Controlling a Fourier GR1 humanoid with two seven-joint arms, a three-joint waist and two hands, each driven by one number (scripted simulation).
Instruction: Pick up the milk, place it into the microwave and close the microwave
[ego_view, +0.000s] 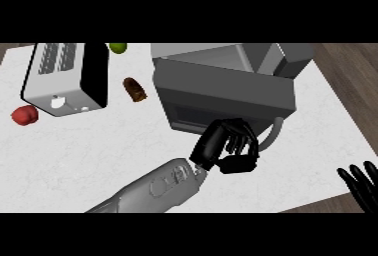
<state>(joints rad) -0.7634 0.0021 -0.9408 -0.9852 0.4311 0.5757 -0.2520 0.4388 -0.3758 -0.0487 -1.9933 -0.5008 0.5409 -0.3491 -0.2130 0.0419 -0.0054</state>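
Observation:
The grey microwave (221, 60) stands at the back middle of the white counter (88, 155). Its dark door (221, 97), with a window and a curved handle (275, 134), faces me at a slant in front of the body. My left hand (235, 152) is at the door's lower edge beside the handle. Its fingers (238, 134) are curled at the door's edge. My right hand (362, 184) rests open at the right edge, fingers up. No milk shows anywhere; the door hides the inside of the microwave.
A white and black toaster (66, 77) stands at the back left. A red fruit (24, 115) lies to its left, a brown item (134, 89) to its right, and a green fruit (118, 47) behind it. A wooden floor shows beyond the counter's edge on the right.

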